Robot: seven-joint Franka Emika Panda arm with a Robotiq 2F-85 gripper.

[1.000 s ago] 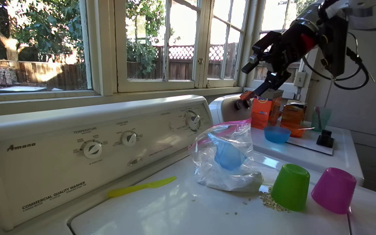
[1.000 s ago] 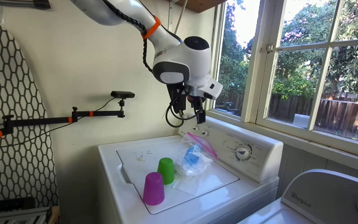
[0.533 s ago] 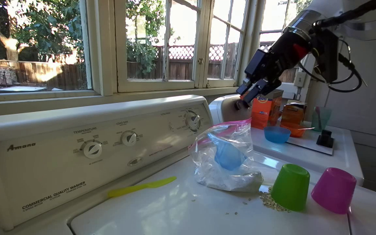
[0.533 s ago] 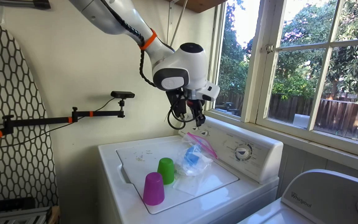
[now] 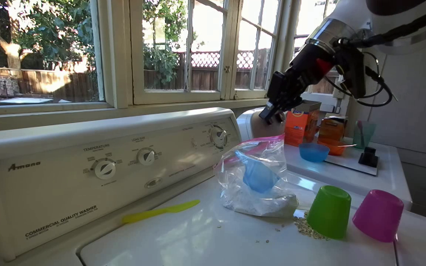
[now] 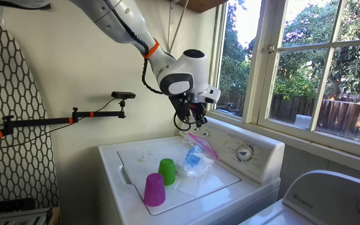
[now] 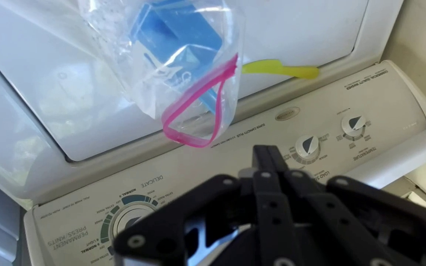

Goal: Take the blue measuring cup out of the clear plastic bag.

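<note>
A: The end effector (image 7: 266, 148) is lower than a second ago, and its fingers, spread wide in that earlier frame, are now together.

B: Which view settles it?

A: The wrist view: tip lies flush against tip, closed on itself. In an exterior view a cable (image 6: 182, 129) loops across part of it, and the tips are harder to read.

B: And the blue measuring cup (image 5: 258, 175)?

A: Inside the clear plastic bag (image 5: 231, 184) in all three views, on the washer's lid (image 5: 183, 242). An exterior view, from the side, has it tilted, handle up, above something white (image 5: 272, 207) at the bottom.

B: What does the wrist view add?

A: The bag's mouth. Its pink rim (image 7: 185, 139) makes a loop, and the cup's handle shows within it. The end effector hangs apart from the rim, seen against the control panel (image 7: 213, 166).

B: I get a yellow knife (image 7: 279, 69) there too.

A: So does an exterior view, near the edge of the lid. Both exterior views have the green tumbler (image 5: 329, 212) and, near it, the magenta tumbler (image 5: 378, 216), each upside down.

B: Anything caught from a single place?

A: The orange box (image 5: 298, 127) and shallow blue dish (image 5: 313, 152), in an exterior view; a camera (image 6: 123, 94) on a jointed bar (image 6: 42, 122), in an exterior view as well.
</note>
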